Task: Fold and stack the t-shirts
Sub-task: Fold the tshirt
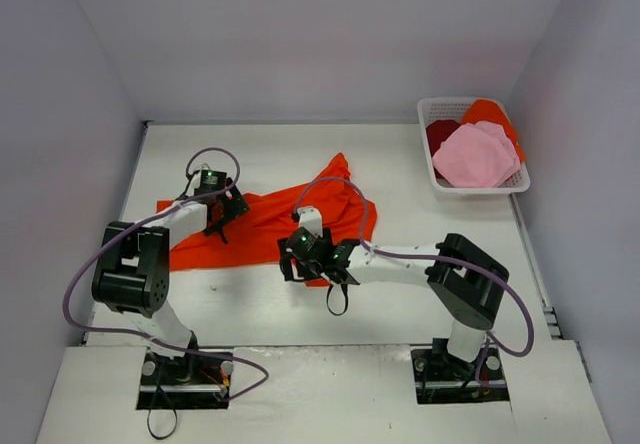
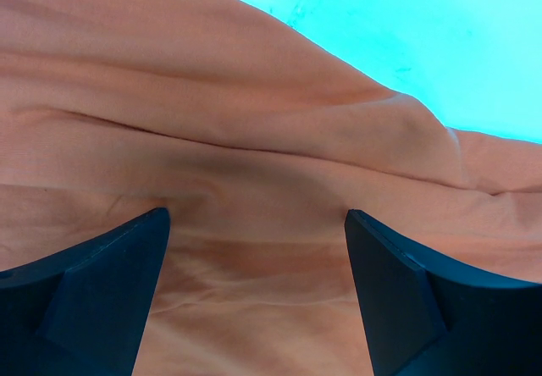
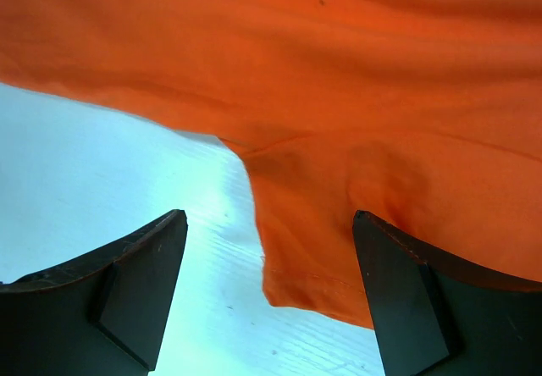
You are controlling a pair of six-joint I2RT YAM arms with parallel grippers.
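Two pincers, both spread wide, and I see nothing gripped in either. The left pincer (image 1: 221, 219) sits over the left part of the orange shirt (image 1: 268, 221), left of centre in the top view. In its wrist view the left pincer (image 2: 256, 223) has its dark fingers (image 2: 102, 283) well apart, with wrinkled cloth of the orange shirt (image 2: 254, 122) filling the gap and a strip of bench (image 2: 423, 37) in the upper right of the frame.

The right pincer (image 1: 293, 262) is at the shirt's lower edge, near the middle of the top view. In its wrist view the right pincer (image 3: 271, 223) stands open over a hem corner of the orange shirt (image 3: 381, 96), which hangs down between the fingers, bare bench (image 3: 85, 164) on the left.

The orange shirt lies crumpled and unfolded across the middle of the bench (image 1: 250, 309). At the upper right a basket (image 1: 430, 169) holds a pink shirt (image 1: 475, 156) on top, a dark red shirt (image 1: 440, 134) at its left and a second orange shirt (image 1: 490, 112) behind.
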